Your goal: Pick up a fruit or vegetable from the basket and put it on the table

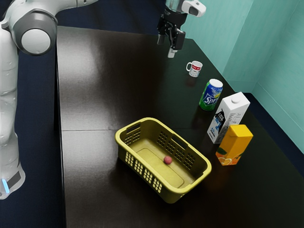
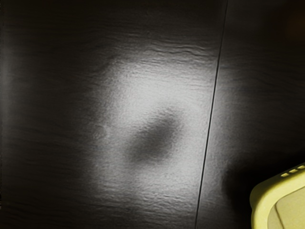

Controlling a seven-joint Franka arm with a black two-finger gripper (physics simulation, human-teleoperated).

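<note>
Exterior view, reddish fruit (image 1: 168,160), well apart from jaws

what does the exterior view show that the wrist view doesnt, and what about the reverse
Exterior view: the arm and end effector, small reddish round item, mug, green-and-blue can, white carton, orange carton and teal walls.

Wrist view: a dark blotch inside the tabletop's bright glare.

Both: the dark table, its thin seam and the yellow basket, cut off by the wrist view's edge.

Dark table (image 1: 95,99) — yellow basket (image 1: 142,176), cartons (image 1: 236,142), can (image 1: 209,97), mug (image 1: 195,69)
</note>
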